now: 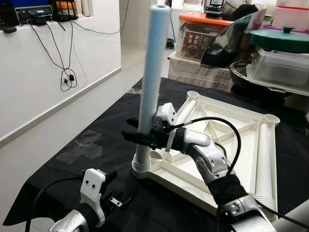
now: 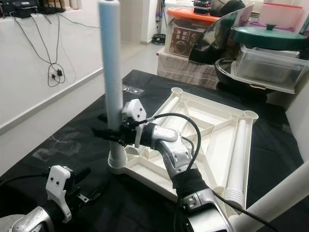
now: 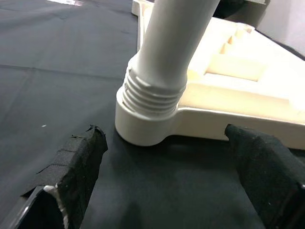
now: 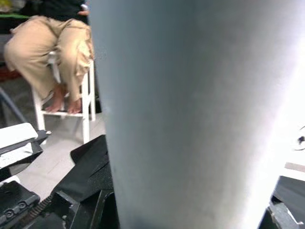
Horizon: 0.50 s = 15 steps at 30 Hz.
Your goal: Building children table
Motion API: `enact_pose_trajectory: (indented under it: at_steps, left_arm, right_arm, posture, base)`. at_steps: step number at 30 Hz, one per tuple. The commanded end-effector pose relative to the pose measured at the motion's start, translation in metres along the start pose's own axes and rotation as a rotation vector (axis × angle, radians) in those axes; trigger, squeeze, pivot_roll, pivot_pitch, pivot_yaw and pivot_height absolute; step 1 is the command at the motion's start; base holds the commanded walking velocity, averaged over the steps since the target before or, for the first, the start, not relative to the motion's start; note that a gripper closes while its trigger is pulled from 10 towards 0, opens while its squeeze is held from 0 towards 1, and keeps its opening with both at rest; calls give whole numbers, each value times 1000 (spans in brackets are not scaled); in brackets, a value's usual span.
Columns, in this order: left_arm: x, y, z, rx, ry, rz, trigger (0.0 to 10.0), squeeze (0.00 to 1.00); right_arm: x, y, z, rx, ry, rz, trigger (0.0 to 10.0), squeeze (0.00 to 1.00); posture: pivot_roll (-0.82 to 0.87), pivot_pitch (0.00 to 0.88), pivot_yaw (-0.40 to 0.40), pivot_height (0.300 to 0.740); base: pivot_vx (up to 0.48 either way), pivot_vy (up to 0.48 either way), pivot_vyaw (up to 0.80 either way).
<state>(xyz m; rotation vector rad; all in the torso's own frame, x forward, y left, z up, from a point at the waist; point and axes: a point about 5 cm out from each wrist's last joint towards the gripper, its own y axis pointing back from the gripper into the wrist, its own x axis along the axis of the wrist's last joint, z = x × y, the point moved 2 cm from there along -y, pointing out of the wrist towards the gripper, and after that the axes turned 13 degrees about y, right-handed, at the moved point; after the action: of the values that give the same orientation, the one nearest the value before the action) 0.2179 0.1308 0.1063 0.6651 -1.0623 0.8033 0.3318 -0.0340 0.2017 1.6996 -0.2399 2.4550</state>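
We hold the pale blue leg [image 1: 153,72] upright in our right gripper [image 1: 145,137] — jaws clamped round it to thread it into the upturned tabletop's [image 1: 217,145] corner socket [image 3: 147,121] — while our left gripper [image 3: 171,176] hovers wide open beside the socket.

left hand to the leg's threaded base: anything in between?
Nothing visible. The left hand is open and low over the black cloth, with bare cloth between it and the leg base in the tabletop corner socket. The right hand grips the leg higher up.
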Motion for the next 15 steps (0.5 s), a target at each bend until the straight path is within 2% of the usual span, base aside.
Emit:
enact_pose_trajectory:
  at_steps: [1,15]
  left_arm:
    - [-3,-1,0,5,10,-8,10000,0]
    - [-5,-1,2,8,19,-5,10000,0]
  right_arm:
    - [-13,-3,-9,52,-53,-41,0,0]
    - [-16,-8,-8,76,-104,-50,0,0]
  posture:
    - [88,0,-99,740]
    - [87,0,-103,740]
  base:
    - [0,0,0]
    - [0,0,0]
